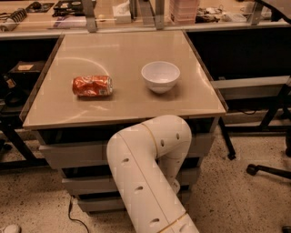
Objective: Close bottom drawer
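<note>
The bottom drawer (97, 203) is the lowest of three grey fronts under the tan table top (122, 54). Its plain flat front shows to the left of my arm, and it sits about flush with the middle front (86, 184) above it. My white arm (145, 173) bends down in front of the drawers and covers their middle. My gripper is hidden behind the arm, low in front of the lower drawers, so its fingers do not show.
A crushed red can (92, 86) lies on the table, with a white bowl (160, 76) to its right. A black cable (75, 216) runs on the speckled floor at the lower left. Chair legs (268, 170) stand at the right. A cluttered bench (136, 11) runs behind the table.
</note>
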